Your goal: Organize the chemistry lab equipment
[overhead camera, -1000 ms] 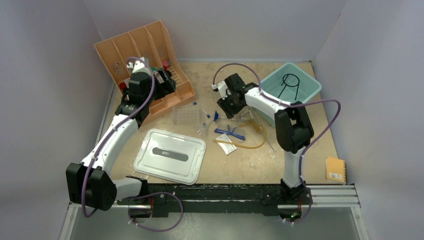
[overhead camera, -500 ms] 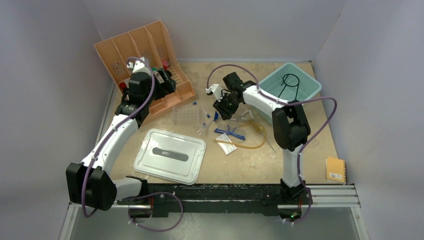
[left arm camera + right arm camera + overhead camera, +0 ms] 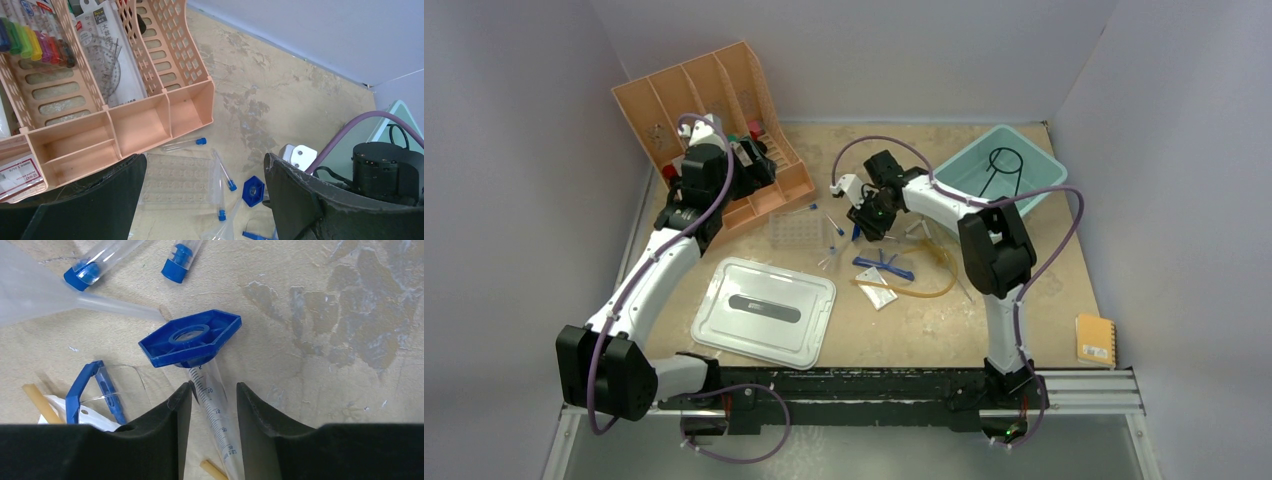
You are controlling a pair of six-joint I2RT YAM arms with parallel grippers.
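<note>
The half-open right claw [image 3: 214, 390] is straddling the blue-based measuring cylinder [image 3: 192, 340] without gripping it, while the left claw [image 3: 205, 157] is hovering wide open, empty.

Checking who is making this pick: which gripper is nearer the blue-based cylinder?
Right. The right gripper straddles the cylinder, a finger on either side of its tube, just behind the blue base. The left gripper hangs open by the organizer, well away.

Soft, even light from overhead; all three views read bright.
We see only faint, diffuse shadows under the arms on the worktop [image 3: 904, 330], and the right wrist's dark fingers [image 3: 165, 440] look slightly soft up close.
</note>
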